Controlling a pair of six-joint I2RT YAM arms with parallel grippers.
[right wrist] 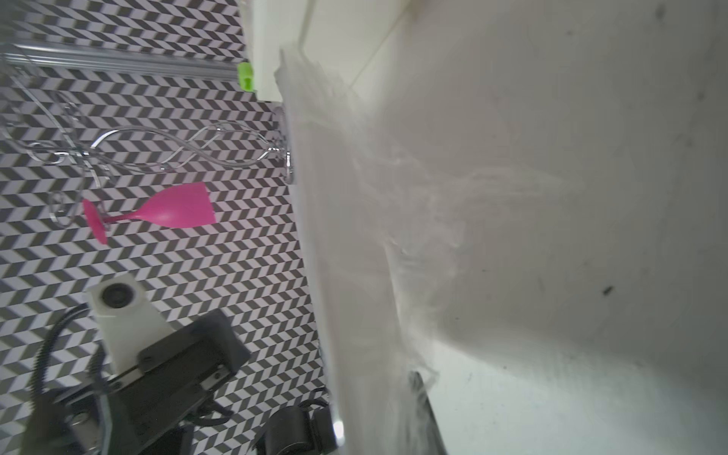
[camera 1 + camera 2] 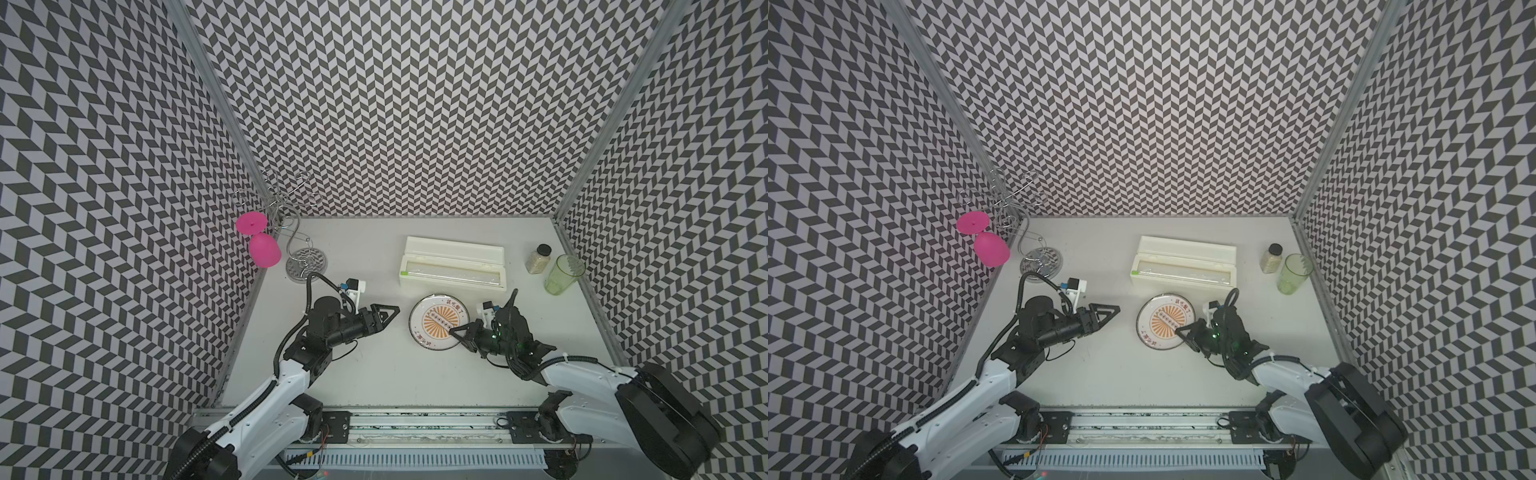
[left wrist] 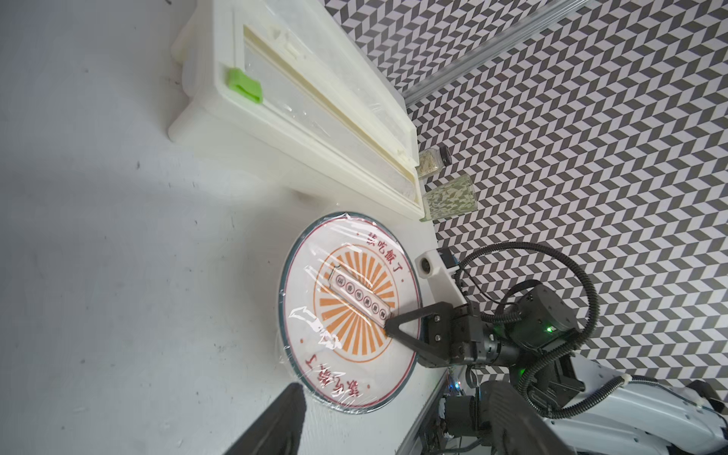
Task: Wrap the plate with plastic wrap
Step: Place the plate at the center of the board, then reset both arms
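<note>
The table [image 2: 374,374] is just a plain pale grey top with 5 things sitting right on it. The plate [image 2: 422,318] is mid-table, with a cream dispenser box [image 2: 453,266] just behind it. A small jar [image 2: 539,259] and a green cup [image 2: 563,276] stand side by side at back right, and a chrome stand base [image 2: 306,262] is at back left.

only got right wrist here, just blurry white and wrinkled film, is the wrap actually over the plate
observer: yes, the left wrist view shows the plastic wrap wrinkled across the plate, out to its rim.
operator: where's my right gripper
observer: the right gripper is shut, tip over the plate's orange centre; whether it pinches film, cannot tell.
operator: and the left one
observer: the left gripper is open, apart from the plate, holding nothing.
</note>
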